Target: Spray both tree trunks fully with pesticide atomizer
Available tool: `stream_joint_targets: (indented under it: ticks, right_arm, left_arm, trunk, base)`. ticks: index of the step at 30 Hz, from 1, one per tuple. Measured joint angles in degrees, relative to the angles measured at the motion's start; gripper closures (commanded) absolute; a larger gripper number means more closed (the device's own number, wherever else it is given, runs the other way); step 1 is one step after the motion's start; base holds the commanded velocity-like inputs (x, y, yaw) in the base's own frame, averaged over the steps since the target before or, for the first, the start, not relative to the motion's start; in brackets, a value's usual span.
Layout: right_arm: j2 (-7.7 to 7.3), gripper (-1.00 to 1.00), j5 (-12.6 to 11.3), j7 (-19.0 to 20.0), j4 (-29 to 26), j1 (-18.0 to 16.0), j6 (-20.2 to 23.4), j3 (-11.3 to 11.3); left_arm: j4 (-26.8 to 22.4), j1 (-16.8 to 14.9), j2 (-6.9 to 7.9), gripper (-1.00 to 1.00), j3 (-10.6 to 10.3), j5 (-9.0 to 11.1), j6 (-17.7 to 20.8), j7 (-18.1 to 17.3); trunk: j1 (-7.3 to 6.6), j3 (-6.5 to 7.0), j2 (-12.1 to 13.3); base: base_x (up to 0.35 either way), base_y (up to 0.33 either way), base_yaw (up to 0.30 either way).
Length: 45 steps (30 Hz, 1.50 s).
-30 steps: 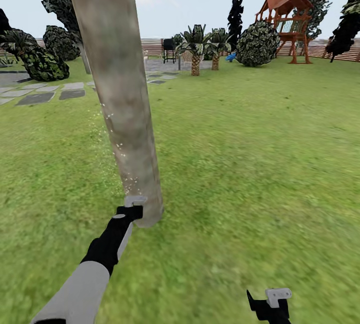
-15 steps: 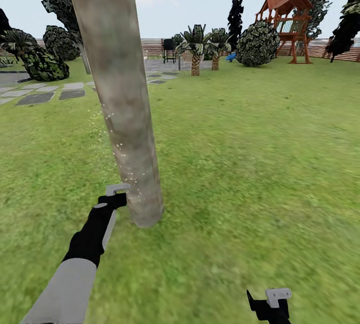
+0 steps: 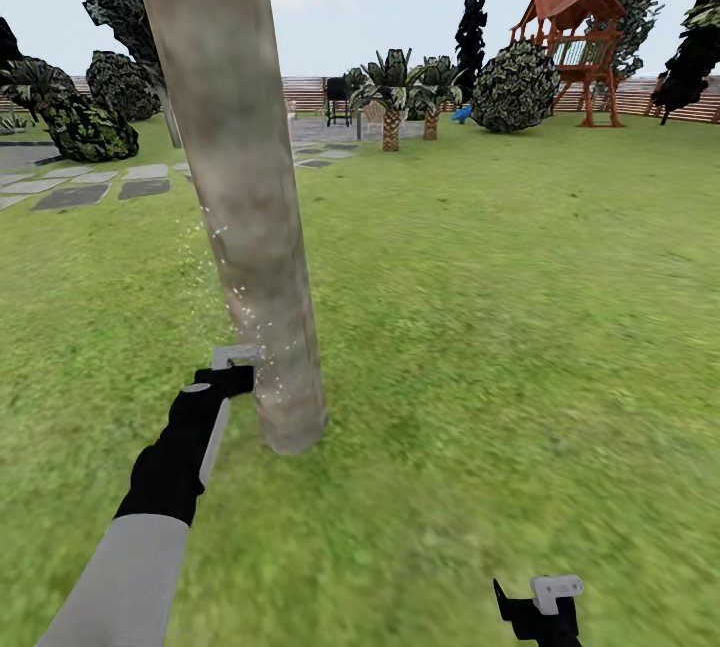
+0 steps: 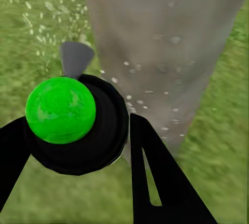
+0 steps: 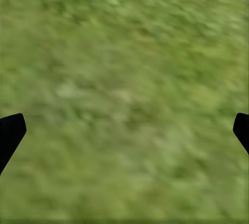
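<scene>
A simulated Galaxea robot works through the spraying step in the garden, its left gripper [image 3: 238,359] raised just beside the lower part of a thick tree trunk [image 3: 240,187]. In the left wrist view, the dark fingers [image 4: 155,177] close around the pesticide atomizer [image 4: 78,123], a small black rounded body showing a glossy bright green dome on its near side and a grey nozzle-like tip pointing ahead toward the bark. No red part can be made out from this angle.

The trunk, directly ahead of the pincer and slightly to one side, is a smooth, branchless column mottled grey-brown and tan. Whitish specks of pesticide [image 4: 136,101] dot its surface just beyond the nozzle and scatter over the grass [image 3: 500,327] beside it; in the head view the specks climb only partway up the near edge of the trunk, so coverage looks incomplete.

The next move probably calls for sweeping the nozzle higher and around the trunk, keeping it aimed at bare bark, before heading for the second tree.

The right gripper [image 3: 545,607] hangs low over the lawn, well apart from the trunk, its fingertips spread wide with nothing between them.
</scene>
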Motion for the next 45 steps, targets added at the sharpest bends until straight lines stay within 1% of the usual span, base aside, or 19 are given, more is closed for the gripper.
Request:
stream_joint_targets:
  ticks: [2,5,7,11,15,18,19,22,23,26,28,29,32,35,36,37,38,40,45]
  right_arm:
    - [0.00,-1.00,0.00,0.00,0.00,0.00,0.00,0.00]
    - [0.00,-1.00,0.00,0.03,0.00,0.00,0.00,0.00]
    - [0.00,-1.00,0.04,0.07,0.00,0.00,0.00,0.00]
    - [0.00,-1.00,0.08,0.08,0.00,0.00,0.00,0.00]
    - [0.00,-1.00,0.08,0.08,0.00,0.00,0.00,0.00]
    - [0.00,-1.00,0.06,0.08,0.00,0.00,0.00,0.00]
    - [0.00,-1.00,0.07,0.08,0.00,0.00,0.00,0.00]
    - [0.00,-1.00,0.08,0.08,0.00,0.00,0.00,0.00]
    - [0.00,-1.00,0.06,0.08,0.00,0.00,0.00,0.00]
    - [0.00,-1.00,0.07,0.08,0.00,0.00,0.00,0.00]
    - [0.00,-1.00,0.08,0.08,0.00,0.00,0.00,0.00]
    - [0.00,-1.00,0.07,0.08,0.00,0.00,0.00,0.00]
    - [0.00,-1.00,0.08,0.08,0.00,0.00,0.00,0.00]
    - [0.00,-1.00,0.08,0.08,0.00,0.00,0.00,0.00]
    - [0.00,-1.00,0.08,0.08,0.00,0.00,0.00,0.00]
    - [0.00,-1.00,0.09,0.08,0.00,0.00,0.00,0.00]
    - [0.00,-1.00,0.09,0.08,0.00,0.00,0.00,0.00]
    - [0.00,-1.00,0.09,0.08,0.00,0.00,0.00,0.00]
    - [0.00,-1.00,0.08,0.08,0.00,0.00,0.00,0.00]
  left_arm:
    - [-0.01,-0.03,-0.52,1.00,-0.71,0.22,0.03,-0.01]
    - [-0.41,-0.53,-1.12,1.00,-4.42,0.27,1.14,0.02]
    - [-3.17,-0.62,-1.81,1.00,-5.88,0.37,3.30,0.07]
    - [-6.07,-0.16,-1.54,1.00,-5.67,0.09,4.09,0.01]
    - [-6.91,-0.16,-0.83,1.00,-3.54,1.93,4.21,-0.01]
    - [-7.01,-0.20,-1.11,1.00,-4.06,2.69,5.41,-0.02]
    - [-7.03,-0.34,-1.31,1.00,-4.99,2.78,6.34,-0.01]
    - [-7.85,-0.60,-1.88,1.00,-9.60,3.03,7.51,0.11]
    - [-8.87,-0.62,-2.16,1.00,-10.15,2.76,7.71,0.15]
    - [-11.39,-0.64,-1.95,1.00,-9.80,2.28,8.76,0.18]
    - [-12.92,-0.74,-1.52,1.00,-5.00,1.88,9.67,0.06]
    - [-13.02,-0.79,-1.33,1.00,-3.62,2.10,9.73,0.03]
    - [-13.15,-1.16,0.19,1.00,-1.95,2.22,10.30,0.01]
    - [-13.43,-2.49,-0.11,1.00,-2.14,2.68,11.23,0.00]
    - [-13.60,-3.33,-0.62,1.00,-2.42,2.98,12.97,-0.01]
    - [-14.26,-4.62,-1.72,1.00,-4.01,3.23,15.92,0.03]
    - [-14.57,-5.77,-2.23,1.00,-5.55,3.30,17.15,0.10]
    - [-14.78,-7.13,-2.50,1.00,-6.26,2.72,17.82,0.15]
    - [-15.89,-10.54,-1.91,1.00,-5.48,2.39,22.02,0.15]
  trunk:
    - [0.00,0.00,0.00]
    - [0.00,0.00,0.00]
    - [0.00,0.00,0.00]
    - [0.00,0.00,0.00]
    - [0.00,0.00,0.00]
    - [0.00,0.00,0.00]
    - [0.00,0.00,0.00]
    - [0.00,0.00,0.00]
    - [0.00,0.00,0.00]
    - [0.00,0.00,0.00]
    - [0.00,0.00,0.00]
    - [0.00,0.00,0.00]
    - [0.00,0.00,0.00]
    - [0.00,0.00,0.00]
    - [0.00,0.00,0.00]
    - [0.00,0.01,0.00]
    - [0.00,0.01,0.00]
    - [0.00,0.00,0.00]
    - [0.00,0.00,0.00]
  base:
    - [0.000,0.000,0.000]
    - [0.000,0.000,0.000]
    - [0.000,0.000,0.000]
    - [0.000,0.000,0.000]
    - [0.000,0.000,0.000]
    - [0.000,0.000,0.000]
    - [0.000,0.000,0.000]
    - [0.000,0.000,0.000]
    - [0.000,0.000,0.000]
    - [0.000,0.000,0.000]
    - [0.000,0.000,0.000]
    - [0.000,0.000,0.000]
    - [0.000,0.000,0.000]
    - [0.000,0.000,0.000]
    - [0.000,0.000,0.000]
    - [0.000,0.000,0.000]
    - [0.000,0.000,0.000]
    - [0.000,0.000,0.000]
    - [0.000,0.000,0.000]
